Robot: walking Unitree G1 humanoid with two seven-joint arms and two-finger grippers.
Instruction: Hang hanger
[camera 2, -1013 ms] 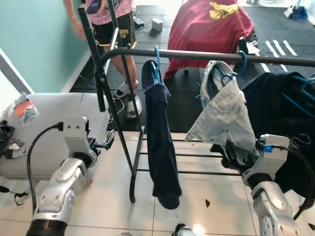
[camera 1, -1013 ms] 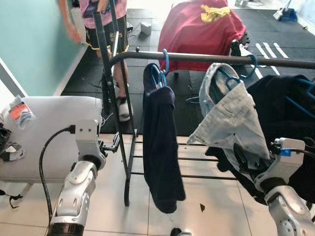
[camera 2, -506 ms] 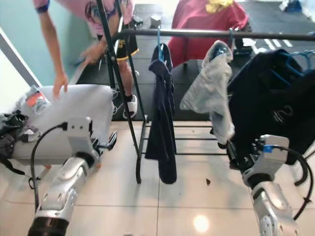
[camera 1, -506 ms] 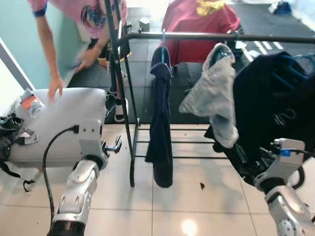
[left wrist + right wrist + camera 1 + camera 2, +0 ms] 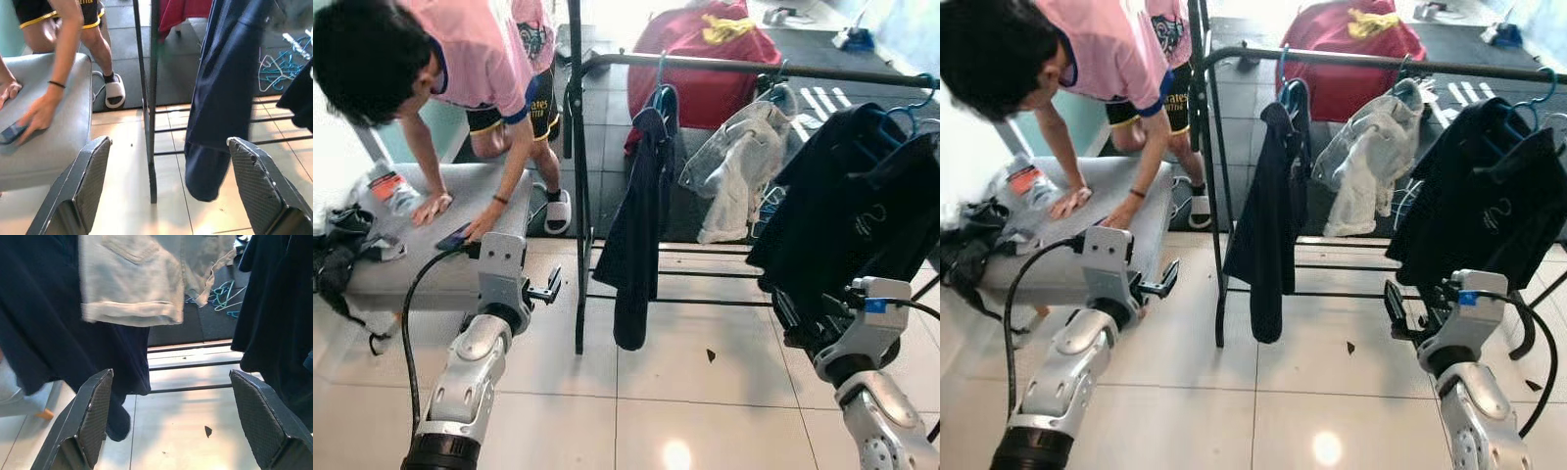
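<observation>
A black clothes rail [image 5: 754, 67] carries three garments on blue hangers: a navy one [image 5: 641, 211], pale grey shorts [image 5: 739, 166] and a black one [image 5: 852, 215]. Several loose blue hangers [image 5: 276, 66] lie on the dark floor behind the rack. My left gripper [image 5: 548, 291] is held low beside the rack's left post [image 5: 578, 196], open and empty; its fingers [image 5: 83, 191] stand wide apart. My right gripper [image 5: 1396, 308] hovers below the black garment, open and empty too, with the shorts [image 5: 132, 284] hanging ahead of its fingers [image 5: 259, 421].
A person in a pink shirt [image 5: 460, 59] leans over the grey bench [image 5: 421, 264] on my left, both hands on it. Bags and packets [image 5: 352, 225] lie at its left end. A dark red cloth [image 5: 705, 49] covers something behind the rack. Tiled floor lies below.
The view has pulled back and swung, so the rack sits farther off. The person has bent lower over the bench. Both grippers stay open and empty.
</observation>
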